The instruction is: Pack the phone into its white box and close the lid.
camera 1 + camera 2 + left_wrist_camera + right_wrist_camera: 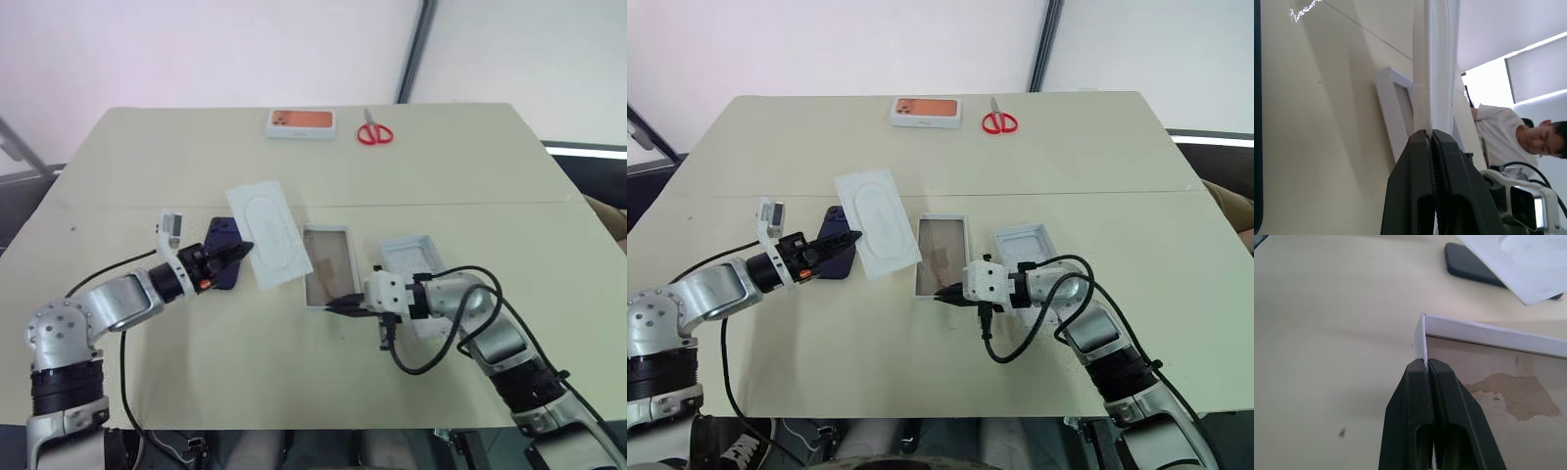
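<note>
the left gripper (240, 251) has its jaws clamped on the flat white card (269, 232), held up over the phone (223, 257) on the bench (441, 166). the right gripper (338, 305) jaws pinch the near rim of the white box (326, 266), with the lid (411, 262) just beside. if the thin rim slips out, the white box could slide away, and the card could drop onto the phone.

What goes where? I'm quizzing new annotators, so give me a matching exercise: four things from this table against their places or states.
Things:
1. flat white card
2. white box
3. phone
4. scissors

Places or states:
a. far edge of the table, beside the orange-topped box
b. rim pinched by the right gripper
c. lying flat, partly under the card
d. held lifted by the left gripper

Pairs: 1-d, 2-b, 3-c, 4-a
</note>
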Robot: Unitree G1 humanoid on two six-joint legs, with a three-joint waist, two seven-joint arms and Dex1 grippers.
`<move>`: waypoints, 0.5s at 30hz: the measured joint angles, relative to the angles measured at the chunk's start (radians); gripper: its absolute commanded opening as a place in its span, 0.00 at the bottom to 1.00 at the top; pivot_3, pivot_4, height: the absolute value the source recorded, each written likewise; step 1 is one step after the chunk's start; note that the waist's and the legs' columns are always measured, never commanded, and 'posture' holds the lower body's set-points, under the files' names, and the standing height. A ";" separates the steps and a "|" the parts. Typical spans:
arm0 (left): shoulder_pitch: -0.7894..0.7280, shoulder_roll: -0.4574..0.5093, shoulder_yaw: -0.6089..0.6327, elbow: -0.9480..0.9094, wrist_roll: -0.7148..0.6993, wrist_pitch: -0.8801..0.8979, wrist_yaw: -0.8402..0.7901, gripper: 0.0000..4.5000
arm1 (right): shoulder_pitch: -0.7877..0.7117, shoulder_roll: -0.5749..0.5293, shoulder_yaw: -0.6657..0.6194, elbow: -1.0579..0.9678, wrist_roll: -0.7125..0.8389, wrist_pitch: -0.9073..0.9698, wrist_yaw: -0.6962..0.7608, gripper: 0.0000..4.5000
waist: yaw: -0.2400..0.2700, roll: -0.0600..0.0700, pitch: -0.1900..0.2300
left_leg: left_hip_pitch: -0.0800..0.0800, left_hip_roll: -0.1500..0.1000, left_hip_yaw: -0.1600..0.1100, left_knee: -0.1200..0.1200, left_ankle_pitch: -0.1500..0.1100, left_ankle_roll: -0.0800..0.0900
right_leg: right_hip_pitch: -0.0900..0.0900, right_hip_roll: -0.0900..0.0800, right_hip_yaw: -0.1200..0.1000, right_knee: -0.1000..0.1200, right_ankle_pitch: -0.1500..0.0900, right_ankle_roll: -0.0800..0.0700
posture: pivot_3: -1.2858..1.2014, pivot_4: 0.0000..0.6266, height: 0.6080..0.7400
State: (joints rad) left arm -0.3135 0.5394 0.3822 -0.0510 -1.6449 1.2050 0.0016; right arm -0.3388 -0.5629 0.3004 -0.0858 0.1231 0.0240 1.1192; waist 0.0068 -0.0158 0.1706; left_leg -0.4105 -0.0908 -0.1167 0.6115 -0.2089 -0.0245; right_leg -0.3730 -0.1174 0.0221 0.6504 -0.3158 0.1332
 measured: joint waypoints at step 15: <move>-0.015 0.026 -0.104 0.009 -0.032 -0.013 -0.024 0.00 | 0.008 0.011 -0.048 -0.114 0.085 0.236 -0.065 0.89 | 0.003 0.000 0.000 | 0.000 0.000 0.000 0.000 0.000 0.000 | 0.000 0.000 0.000 0.000 0.000 0.000 | 0.52 0.24 1.00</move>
State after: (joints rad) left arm -0.3284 0.5651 0.2786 -0.0417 -1.6767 1.1921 -0.0222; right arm -0.3312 -0.5518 0.2522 -0.1998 0.2079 0.2599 1.0541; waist 0.0100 -0.0158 0.1710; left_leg -0.4107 -0.0910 -0.1164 0.6114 -0.2090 -0.0244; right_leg -0.3730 -0.1175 0.0222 0.6502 -0.3159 0.1330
